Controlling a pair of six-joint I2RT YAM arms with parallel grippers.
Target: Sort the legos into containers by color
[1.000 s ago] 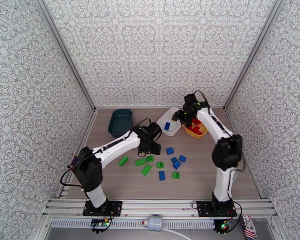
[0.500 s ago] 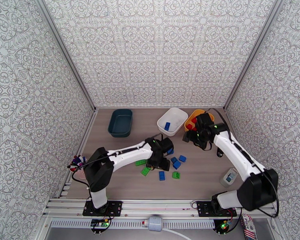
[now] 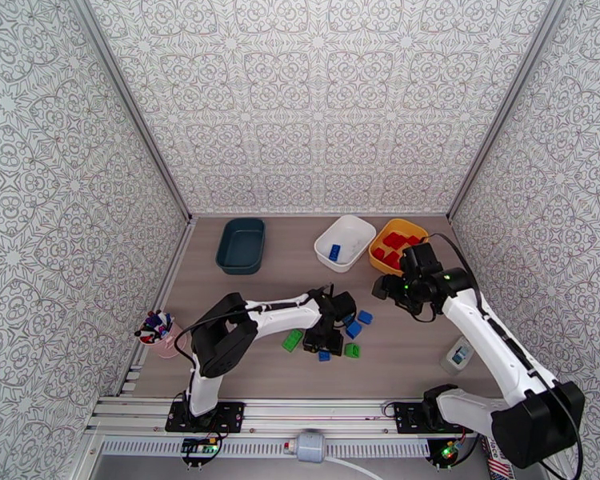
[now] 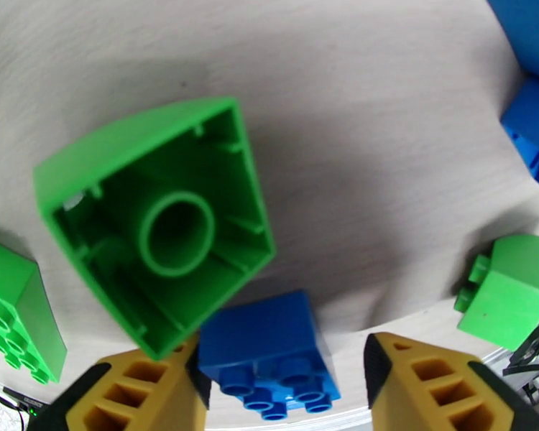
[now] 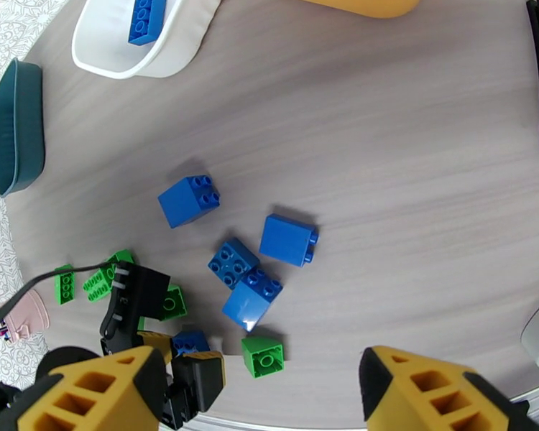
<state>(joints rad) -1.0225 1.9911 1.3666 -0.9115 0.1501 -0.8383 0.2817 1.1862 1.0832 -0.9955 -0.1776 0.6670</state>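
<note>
The table (image 3: 284,270) bears everything; the left arm (image 3: 268,312) stretches low across its middle, and the right arm (image 3: 492,342) bends in from the right side; at the far edge stand the teal tub (image 3: 241,248), the white tub (image 3: 356,227) with one blue lego (image 3: 334,252) in it, and the yellow tub (image 3: 374,254) with red legos (image 3: 396,240) in it; white and yellow stand just beside each other, the teal well apart to their left; a pink cup (image 3: 166,346) sits by the left edge; the left gripper (image 3: 324,342) is down among the loose legos at mid-table, its jaws apart on either side of a blue brick (image 4: 266,350) that lies on the table; in the left wrist view one finger (image 4: 147,389) is right at the brick's edge and a gap shows between the brick and the other finger, so nothing is clamped; the right gripper (image 3: 384,286) hangs above the table near the yellow tub, jaws wide apart and nothing between them; just beside the blue brick a green brick (image 4: 154,224) lies tipped, its hollow underside toward the wrist camera; other blue legos (image 5: 289,240) lie close together near the left gripper, and other green legos (image 5: 262,355) are scattered around it.
</note>
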